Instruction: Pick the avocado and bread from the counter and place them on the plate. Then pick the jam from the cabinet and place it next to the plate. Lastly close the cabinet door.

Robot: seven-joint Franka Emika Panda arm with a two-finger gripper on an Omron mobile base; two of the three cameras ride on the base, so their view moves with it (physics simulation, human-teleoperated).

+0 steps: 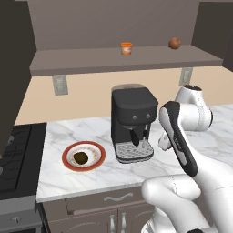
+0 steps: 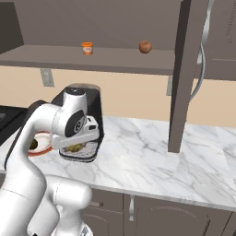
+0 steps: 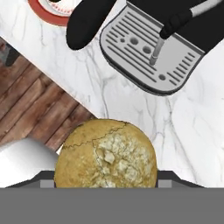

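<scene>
The white marble counter (image 1: 82,179) runs from a black stove to a coffee machine (image 1: 133,123) and beyond, and that machine is the landmark here. To the machine's left, near the counter's front edge, the plate (image 1: 68,160) already carries the avocado (image 1: 80,157). In the hand view the bread (image 3: 106,156) sits between the jaws of the gripper (image 3: 105,177), which stand partly open and look closed on the loaf, in the air just in front of the machine's drip tray (image 3: 148,54).

Likely troubles, as I judge them: the loaf is round and crusty, so a quick swing could let it roll out over the floor; the route to the plate passes the machine's front, where hand or forearm could clip the tray or steam wand (image 3: 154,52); set down off-centre, the bread could nudge the avocado off the rim.

Above the machine, the open cabinet (image 1: 123,63) shelf holds 1 jam (image 1: 126,48); open room lies right of the machine.
</scene>
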